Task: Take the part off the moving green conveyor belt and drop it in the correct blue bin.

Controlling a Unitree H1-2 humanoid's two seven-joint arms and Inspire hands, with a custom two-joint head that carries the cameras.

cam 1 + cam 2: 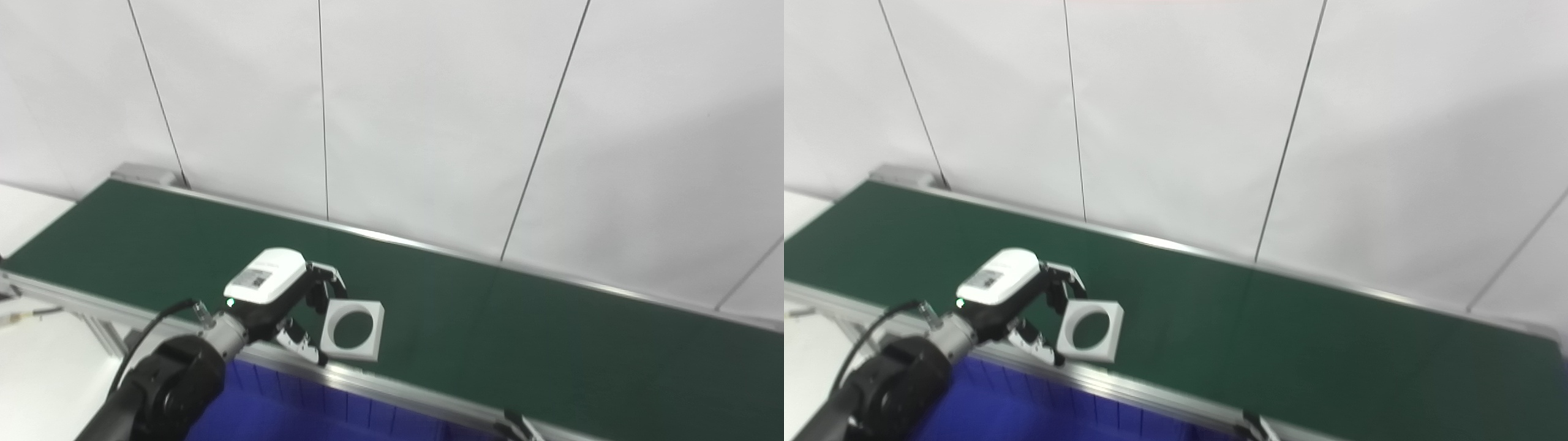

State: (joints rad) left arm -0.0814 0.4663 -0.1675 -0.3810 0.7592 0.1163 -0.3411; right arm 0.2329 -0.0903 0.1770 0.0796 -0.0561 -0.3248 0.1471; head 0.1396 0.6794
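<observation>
The left hand point(278, 294) has its fingers point(324, 278) pinching the part point(353, 331), a white square frame with a round hole, at its 9 o'clock edge, tilted above the belt's point(520, 343) near rail. The bin point(294, 410) lies at 6 o'clock, just below. The right hand is only just in view at the bottom edge.

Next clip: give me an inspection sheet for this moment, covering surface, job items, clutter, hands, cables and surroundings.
Surface: green belt, bare apart from the held part; metal rail along its near edge.
Job items: white square part with a round hole, tilted up at the belt's near edge; blue bin below the rail, contents not visible.
Clutter: nothing seen.
Hands: left hand pinches the part's left edge; right hand only just in view at the bottom edge.
Cables: black cable looping at the left wrist.
Surroundings: white panelled wall behind the belt.
</observation>
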